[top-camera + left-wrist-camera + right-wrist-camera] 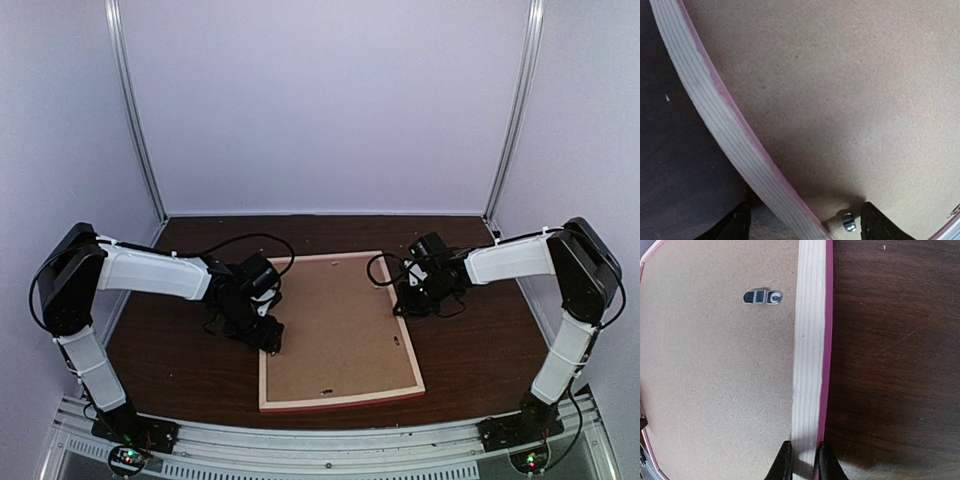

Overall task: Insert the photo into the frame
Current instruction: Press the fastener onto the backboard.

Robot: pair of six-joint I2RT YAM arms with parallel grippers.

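Two grippers sat at opposite long sides of the frame [340, 401]. It lay face down near the middle of the table [170, 360], brown backing [335, 320] up, w/ a pink edge showing along the near side. From above it looked flat.

The left gripper [268, 338] was down at the frame's left rail, toward the near corner. Its wrist cam showed the fingers [737, 225] spread wide & released, astride the pale wood rail: one outside over the dark table, the other inside over the backing. The inside finger stood clear of the rail, w/ a small metal tab [848, 221] just beside it. The outside finger was v. close to the rail's outer edge; couldn't tell if it touched. Nothing was gripped on that side.

The right gripper [403, 303] was at the frame's right rail, approx. mid-length. Its fingers [785, 462] were clenched on the rail itself, one on the inner edge by the backing, the other on the pink outer edge, w/ the wood strip pinched between them. Farther along that rail, a metal clip [762, 297] lay on the backing just inside the wood. Bare dark table ran along the outside of the rail.
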